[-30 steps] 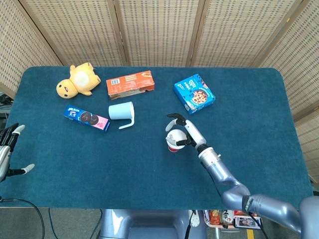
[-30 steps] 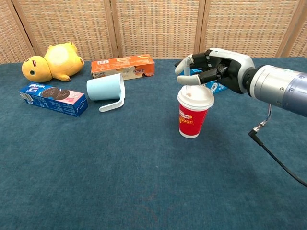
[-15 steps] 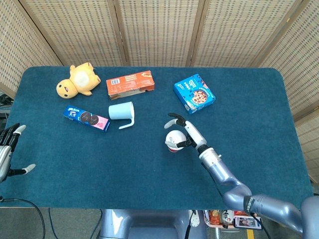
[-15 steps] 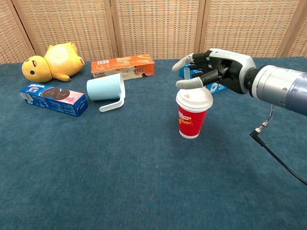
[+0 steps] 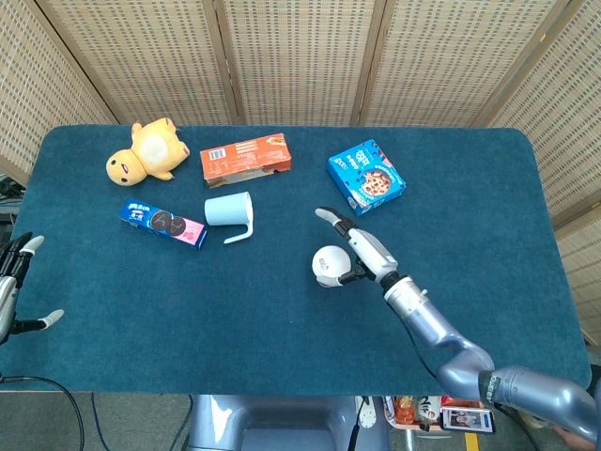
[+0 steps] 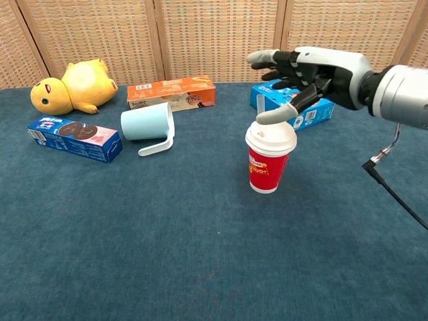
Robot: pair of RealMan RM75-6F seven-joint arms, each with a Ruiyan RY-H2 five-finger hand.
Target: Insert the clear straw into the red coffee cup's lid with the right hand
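While one red coffee cup (image 6: 270, 157) stands, three boxes (one mug (image 6: 148, 125)) lie.

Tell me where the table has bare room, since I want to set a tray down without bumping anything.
The near half of the table, in front of the red coffee cup, is bare, as is the right side past the blue cookie box. It is crowded at the far left: plush toy, orange box, cookie sleeve and pale blue mug. The right hand hovers over the cup.

We see a table (image 5: 282, 348) covered in dark blue felt-like cloth, backed along its far edge by a folding screen (image 5: 291, 56) of woven cane panels, perhaps rattan, in wooden frames.
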